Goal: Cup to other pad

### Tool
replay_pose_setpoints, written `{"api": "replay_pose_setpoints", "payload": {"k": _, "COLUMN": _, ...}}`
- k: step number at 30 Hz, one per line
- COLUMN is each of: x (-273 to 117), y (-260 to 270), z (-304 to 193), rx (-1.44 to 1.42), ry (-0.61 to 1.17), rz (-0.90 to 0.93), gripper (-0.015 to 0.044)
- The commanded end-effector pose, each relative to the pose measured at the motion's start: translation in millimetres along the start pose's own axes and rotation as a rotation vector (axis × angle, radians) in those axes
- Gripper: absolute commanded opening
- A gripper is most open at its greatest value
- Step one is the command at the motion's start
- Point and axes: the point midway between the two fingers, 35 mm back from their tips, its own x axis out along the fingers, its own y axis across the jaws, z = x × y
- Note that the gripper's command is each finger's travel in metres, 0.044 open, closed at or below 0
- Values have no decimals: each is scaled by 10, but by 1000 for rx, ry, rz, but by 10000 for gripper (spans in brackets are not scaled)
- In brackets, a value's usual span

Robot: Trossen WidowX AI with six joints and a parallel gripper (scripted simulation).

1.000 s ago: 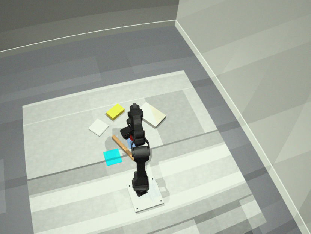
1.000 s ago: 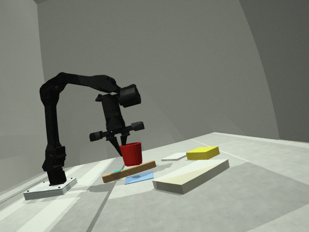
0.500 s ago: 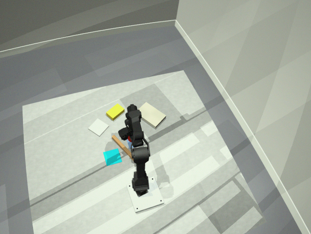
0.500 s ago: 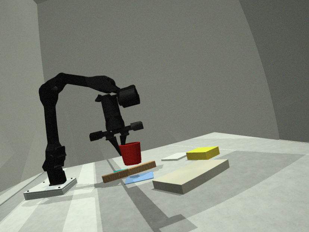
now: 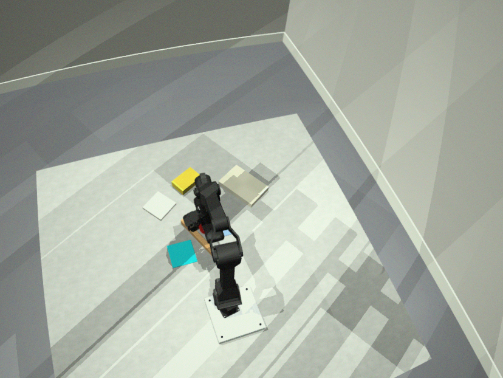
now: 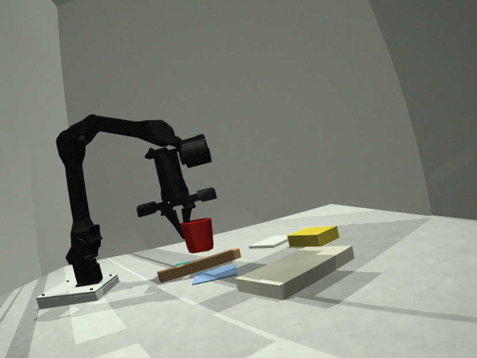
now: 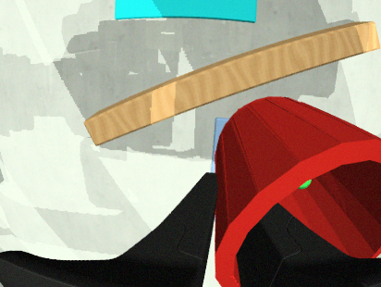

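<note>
Jaws: clamped on the near wall of the red tapered plastic-looking cup (image 5: 201, 228) (image 6: 198, 235) (image 7: 273, 139), one finger inside
Cup position: aloft, near the long wood-grained bar (image 5: 197, 236) (image 6: 198, 265) (image 7: 222, 83), between flat blue square pad (image 5: 227, 233) (image 6: 215, 274) (image 7: 217, 139) and flat cyan square pad (image 5: 181, 253) (image 6: 184, 263) (image 7: 185, 9)
Bar risk: too low a crossing may clip cup base, tipping marbles
Grip risk: one-sided hold may let cup swing if rushed
Cup look: faceted, open-topped, nearly upright; one small green marble (image 7: 305, 184) visible
</note>
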Motion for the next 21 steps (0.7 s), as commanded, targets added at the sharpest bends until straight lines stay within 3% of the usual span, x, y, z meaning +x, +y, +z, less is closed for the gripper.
{"api": "replay_pose_setpoints", "payload": {"k": 1, "x": 4, "y": 47, "z": 74, "rx": 2, "ry": 3, "rz": 2, "gripper": 0}}
{"api": "replay_pose_setpoints", "payload": {"k": 21, "x": -11, "y": 192, "z": 459, "rx": 3, "ry": 0, "rz": 3, "gripper": 0}}
